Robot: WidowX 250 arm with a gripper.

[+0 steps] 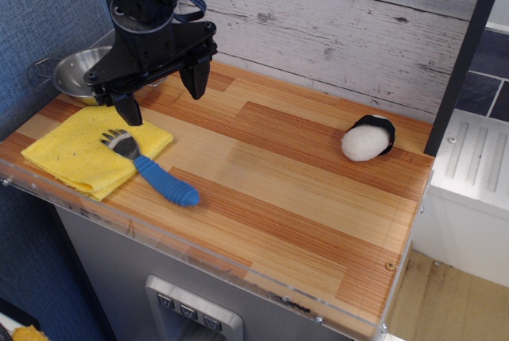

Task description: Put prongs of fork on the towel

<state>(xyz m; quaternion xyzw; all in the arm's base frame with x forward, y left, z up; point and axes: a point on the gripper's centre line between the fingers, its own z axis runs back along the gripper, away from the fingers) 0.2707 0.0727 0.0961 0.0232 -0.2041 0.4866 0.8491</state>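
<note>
The fork [151, 171] lies flat near the table's front left, its ribbed blue handle [168, 183] on the wood. Its grey prongs [118, 142] rest on the yellow towel [75, 153], close to the towel's right edge. My gripper [161, 94] hangs above and behind the fork, well clear of it. It is open and empty, with one black finger [127, 106] over the towel's back edge and the other [196, 80] over the wood.
A round steel bowl [75, 73] stands behind the towel at the far left, partly hidden by my gripper. A white and black sushi piece [368, 139] lies at the back right. A plank wall runs along the back. The table's front edge has a clear lip.
</note>
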